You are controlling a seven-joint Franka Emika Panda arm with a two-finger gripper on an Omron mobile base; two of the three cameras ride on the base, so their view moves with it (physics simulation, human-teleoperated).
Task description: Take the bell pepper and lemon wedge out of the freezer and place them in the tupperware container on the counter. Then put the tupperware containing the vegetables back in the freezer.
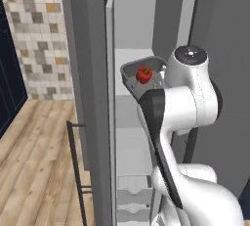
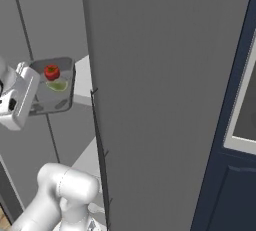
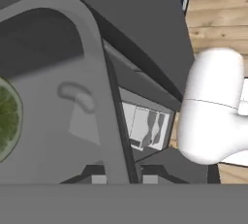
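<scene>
Hand view | gripper nearly closed, pinching tupperware container rim at bottom centre | bell pepper, lemon wedge aboard | held level inside freezer, likely for shelving

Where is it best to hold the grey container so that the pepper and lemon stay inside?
Grip the thin flared rim at a short end, coming down from above, as the gripper does now. The container is shallow, so tilting it could spill the pepper and lemon.

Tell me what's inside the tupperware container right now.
The tupperware container holds the red bell pepper and, beside it, the green lemon wedge. The robot's hand covers the tray's near corner, so that part stays unseen.
</scene>
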